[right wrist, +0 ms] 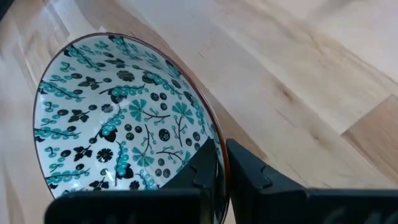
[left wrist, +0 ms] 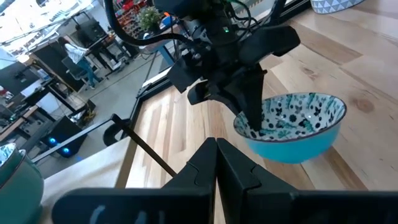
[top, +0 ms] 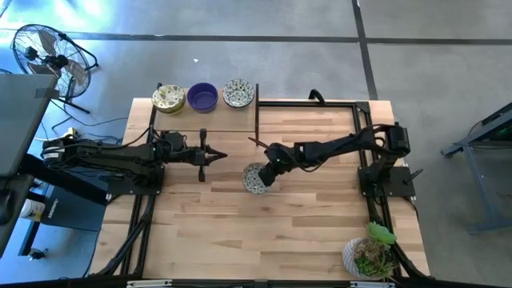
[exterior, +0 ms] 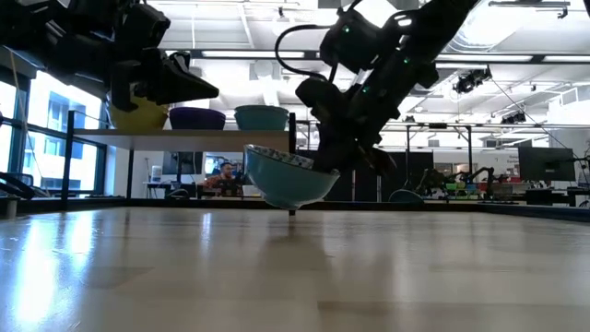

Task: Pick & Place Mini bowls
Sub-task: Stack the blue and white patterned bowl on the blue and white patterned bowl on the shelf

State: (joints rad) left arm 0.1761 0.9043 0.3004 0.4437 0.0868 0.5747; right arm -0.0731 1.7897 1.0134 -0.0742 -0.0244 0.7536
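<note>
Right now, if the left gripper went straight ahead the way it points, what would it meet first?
Most likely the right gripper, which sits straight ahead of the shut left gripper; depth is uncertain.

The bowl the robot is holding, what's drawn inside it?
Teal and black flowers on white inside the bowl, best in the right wrist view.

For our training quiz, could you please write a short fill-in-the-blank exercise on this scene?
1. The right gripper pinches the floral bowl by its ____.
2. The left gripper is shut and holds ____.
3. On the shelf, the purple bowl sits ____ two patterned bowls.

Missing words: rim; nothing; between
</note>
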